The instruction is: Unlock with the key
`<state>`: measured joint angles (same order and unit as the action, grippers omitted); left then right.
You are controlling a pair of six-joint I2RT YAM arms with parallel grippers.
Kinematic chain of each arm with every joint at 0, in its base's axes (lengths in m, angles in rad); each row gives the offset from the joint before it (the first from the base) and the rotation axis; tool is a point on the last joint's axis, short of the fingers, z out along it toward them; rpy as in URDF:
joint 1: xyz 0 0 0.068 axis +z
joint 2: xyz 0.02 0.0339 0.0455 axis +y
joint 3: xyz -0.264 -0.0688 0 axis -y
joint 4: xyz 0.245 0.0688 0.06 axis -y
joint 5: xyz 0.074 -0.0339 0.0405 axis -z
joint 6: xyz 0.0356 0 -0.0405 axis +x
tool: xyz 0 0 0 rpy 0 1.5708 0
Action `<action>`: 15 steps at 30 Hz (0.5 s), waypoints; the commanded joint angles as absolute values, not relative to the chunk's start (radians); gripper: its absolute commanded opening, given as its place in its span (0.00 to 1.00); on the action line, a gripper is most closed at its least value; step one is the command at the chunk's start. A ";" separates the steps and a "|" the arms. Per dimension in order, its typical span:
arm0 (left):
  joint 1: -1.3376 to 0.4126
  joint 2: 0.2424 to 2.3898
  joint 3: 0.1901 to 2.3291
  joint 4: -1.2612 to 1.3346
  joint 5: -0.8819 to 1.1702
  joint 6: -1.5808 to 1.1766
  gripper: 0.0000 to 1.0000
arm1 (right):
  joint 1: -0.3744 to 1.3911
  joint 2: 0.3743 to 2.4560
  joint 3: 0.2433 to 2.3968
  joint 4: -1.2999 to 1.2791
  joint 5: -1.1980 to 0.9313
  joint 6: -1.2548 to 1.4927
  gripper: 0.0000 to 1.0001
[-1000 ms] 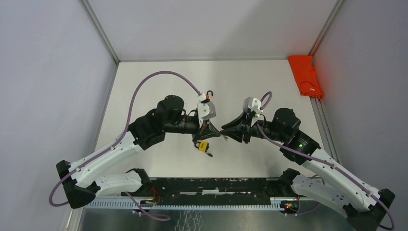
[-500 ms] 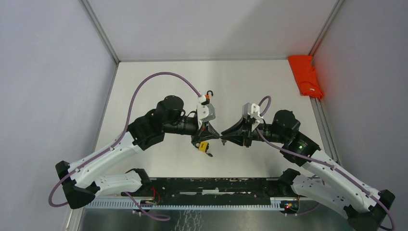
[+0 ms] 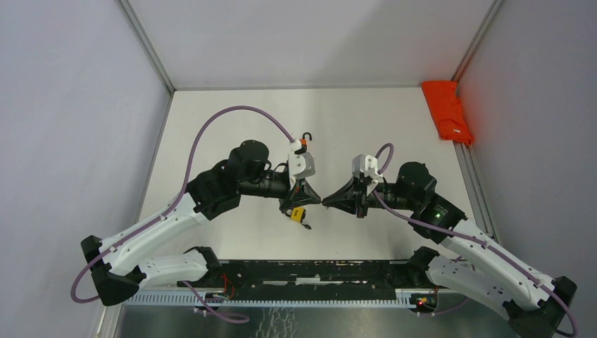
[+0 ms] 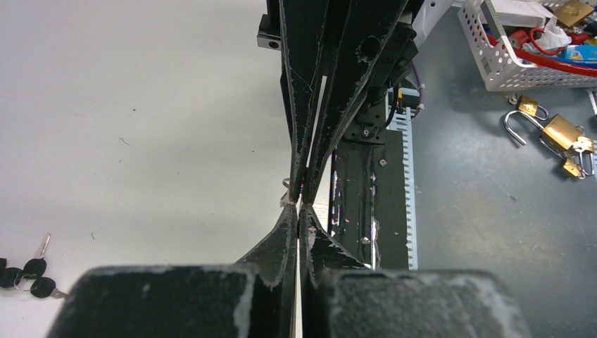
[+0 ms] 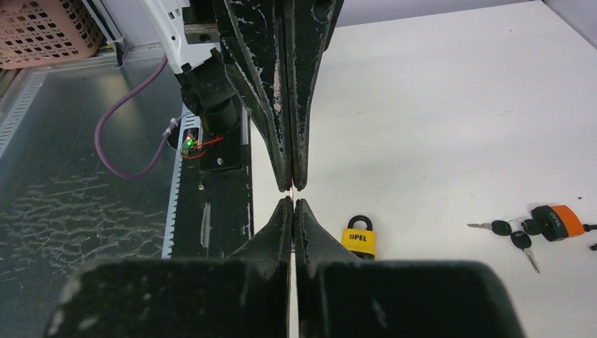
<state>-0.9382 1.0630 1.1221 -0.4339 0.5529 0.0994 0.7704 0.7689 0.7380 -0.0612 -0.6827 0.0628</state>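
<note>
At table centre | left gripper (image 4: 298, 211) clenched, right gripper (image 5: 293, 205) pinched nearly flat, the 2 tip to tip | couldn't tell whether a key sat between them | yellow padlock (image 5: 358, 239) lay on the table (image 3: 232, 113) just beside the tips, 1 key bunch (image 5: 517, 234) well apart | risk: a thin key twisting or dropping, both pinching 1 tiny spot

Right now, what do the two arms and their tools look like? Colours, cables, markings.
The left arm and right arm: white lower links, black joints and upper sections, a purple cable along each. A green light glows on the right one. The left tool and right tool: two black tapered fingers each, edges scuffed pale and toothed.
</note>
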 commanded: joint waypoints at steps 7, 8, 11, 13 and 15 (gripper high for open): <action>-0.937 1.036 1.144 -0.417 0.565 0.142 0.02 | 0.770 0.757 0.732 -0.062 -0.649 0.043 0.00; -0.938 1.036 1.144 -0.417 0.564 0.142 0.02 | 0.770 0.753 0.733 -0.065 -0.631 0.044 0.00; -0.937 1.038 1.141 -0.413 0.538 0.133 0.07 | 0.769 0.740 0.739 -0.080 -0.575 0.044 0.00; -0.937 1.040 1.141 -0.413 0.520 0.128 0.18 | 0.770 0.741 0.753 -0.108 -0.542 0.041 0.00; -0.937 1.040 1.143 -0.412 0.501 0.125 0.31 | 0.770 0.743 0.770 -0.143 -0.514 0.037 0.00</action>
